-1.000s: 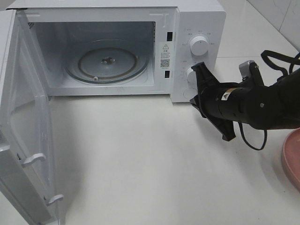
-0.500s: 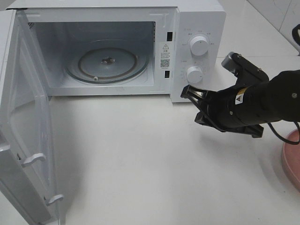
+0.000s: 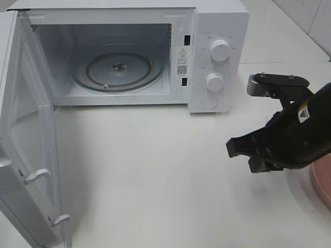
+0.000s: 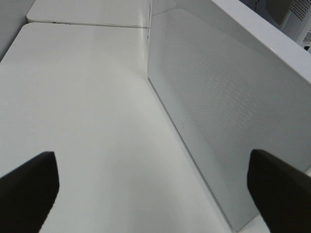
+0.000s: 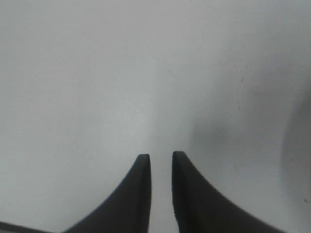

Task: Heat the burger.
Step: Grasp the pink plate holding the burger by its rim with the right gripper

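Observation:
The burger is out of view in every frame. The white microwave (image 3: 217, 20) stands at the back with its door (image 3: 26, 144) swung wide to the left and a bare glass turntable (image 3: 118, 70) inside. My right gripper (image 3: 232, 149) hovers over the white table to the right of centre, below the microwave's knobs. In the right wrist view the right gripper (image 5: 161, 158) has its black fingers a narrow gap apart with nothing between them. My left gripper (image 4: 155, 189) is wide open and empty beside a perforated white microwave panel (image 4: 218, 97).
The edge of a pink plate (image 3: 321, 186) shows at the right border, just behind my right arm. Two knobs (image 3: 220, 50) and a round button sit on the microwave's control panel. The open door reaches the table's front left.
My right arm swung away from the microwave's knobs, down and to the right toward the pink plate. Its fingers went from shut to slightly parted.

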{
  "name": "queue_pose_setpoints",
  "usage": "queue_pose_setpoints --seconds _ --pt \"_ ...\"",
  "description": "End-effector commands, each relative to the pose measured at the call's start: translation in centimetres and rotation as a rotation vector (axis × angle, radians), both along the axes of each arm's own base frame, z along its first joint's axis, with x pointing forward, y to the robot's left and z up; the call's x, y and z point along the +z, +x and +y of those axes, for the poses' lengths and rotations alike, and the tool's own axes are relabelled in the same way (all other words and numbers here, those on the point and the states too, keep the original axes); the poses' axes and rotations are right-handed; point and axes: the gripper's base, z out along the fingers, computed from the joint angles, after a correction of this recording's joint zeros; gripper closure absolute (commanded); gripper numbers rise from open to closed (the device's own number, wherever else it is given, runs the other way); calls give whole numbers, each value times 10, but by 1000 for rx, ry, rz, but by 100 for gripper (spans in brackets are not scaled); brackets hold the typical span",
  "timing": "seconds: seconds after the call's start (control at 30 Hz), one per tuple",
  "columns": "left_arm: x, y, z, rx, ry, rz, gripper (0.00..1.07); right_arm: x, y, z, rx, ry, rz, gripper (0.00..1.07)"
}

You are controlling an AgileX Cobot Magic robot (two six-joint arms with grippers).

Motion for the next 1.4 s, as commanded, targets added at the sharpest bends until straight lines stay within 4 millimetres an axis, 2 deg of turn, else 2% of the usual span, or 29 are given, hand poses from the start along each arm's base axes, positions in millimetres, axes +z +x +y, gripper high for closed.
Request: queue_pose_setpoints --seconds 0.03,0.07,0.1,0.13,0.17,0.2,0.23,0.27,0.3,0.33,0.43,0.57,0.7,1.1,1.2,1.27,1.37,1.4 --pt "0 -2 0 2 -1 -24 9 4 -9 -8 39 -66 51 84" --pt "0 -2 0 2 -1 -24 9 9 -14 -12 52 -101 70 74" --pt "0 -2 0 2 -1 -24 9 9 -14 -12 52 -101 70 74" --pt "0 -2 0 2 -1 -24 9 11 -17 -15 58 -121 84 66" --pt "0 -2 0 2 -1 -24 9 13 -22 -19 70 -156 112 50" --pt "0 -2 0 2 -1 -24 9 13 -22 -19 70 -156 112 50" --pt "0 -2 0 2 -1 -24 9 15 -26 -24 96 -206 140 32" --pt "0 -2 0 2 -1 -24 9 16 -28 -26 108 -227 154 24" --pt "0 -2 0 2 -1 -24 9 16 -28 -26 108 -227 154 24" --pt "0 -2 0 2 -1 -24 9 17 -30 -30 129 -261 174 14" --pt "0 -2 0 2 -1 -24 9 18 -31 -37 115 -290 193 8" --pt "0 -2 0 2 -1 -24 9 18 -27 -45 118 -302 188 10" --pt "0 -2 0 2 -1 -24 9 19 -19 -63 70 -294 180 12" --pt "0 -2 0 2 -1 -24 9 19 -3 -87 -65 -243 82 16" --pt "0 -2 0 2 -1 -24 9 13 1 -93 -94 -241 96 17" --pt "0 -2 0 2 -1 -24 9 -1 7 -93 -98 -246 147 18" --pt "0 -2 0 2 -1 -24 9 -5 9 -93 -105 -244 154 18" --pt "0 -2 0 2 -1 -24 9 -13 14 -92 -114 -239 160 20"
